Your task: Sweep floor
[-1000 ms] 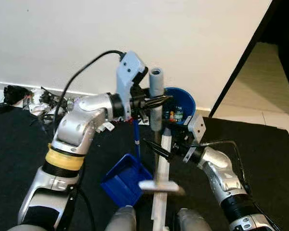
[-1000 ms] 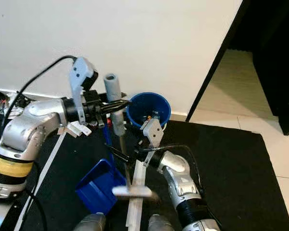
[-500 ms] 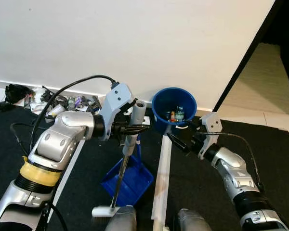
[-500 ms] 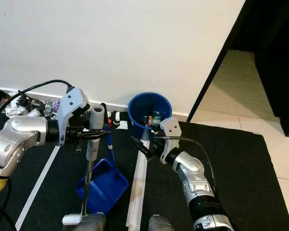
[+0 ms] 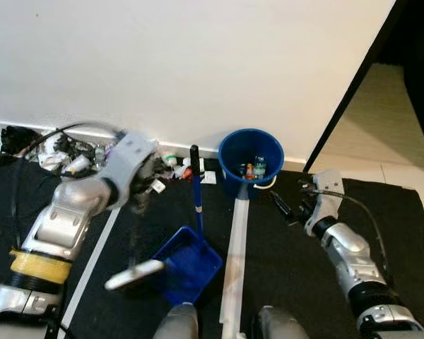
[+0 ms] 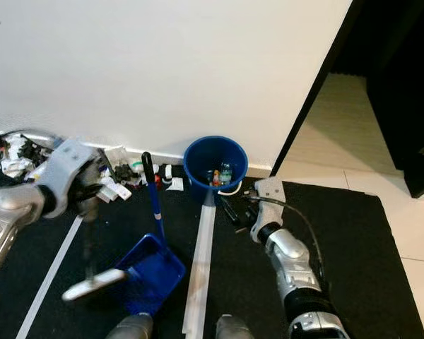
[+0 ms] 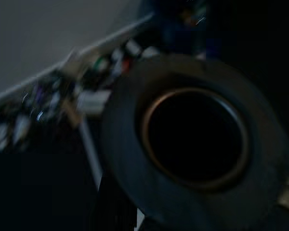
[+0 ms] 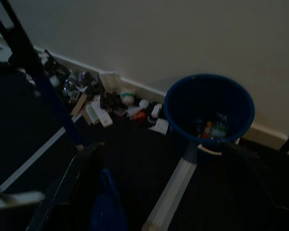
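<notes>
A white wall (image 5: 198, 63) stands behind, with a pale baseboard (image 5: 28, 129) along its foot. A black mat (image 6: 353, 282) covers the floor, and white stripes (image 5: 234, 247) cross it. On the right a dark doorway (image 6: 403, 85) opens onto light floor tiles (image 6: 339, 134).

The bucket (image 5: 251, 159) and dustpan (image 5: 187, 263) are seen as smooth blue plastic with a slight gloss, and the floor mat (image 5: 403, 233) as matt black with pale smooth strips (image 5: 233, 254) laid across it. The arms are finished in brushed silver metal, a yellow band (image 5: 30, 263) being wrapped round the left one, and the litter (image 6: 120, 180) by the wall looks like crumpled paper and plastic. The wall (image 5: 162, 63) is painted matt white, and the tiles (image 6: 410, 233) show a soft sheen.
</notes>
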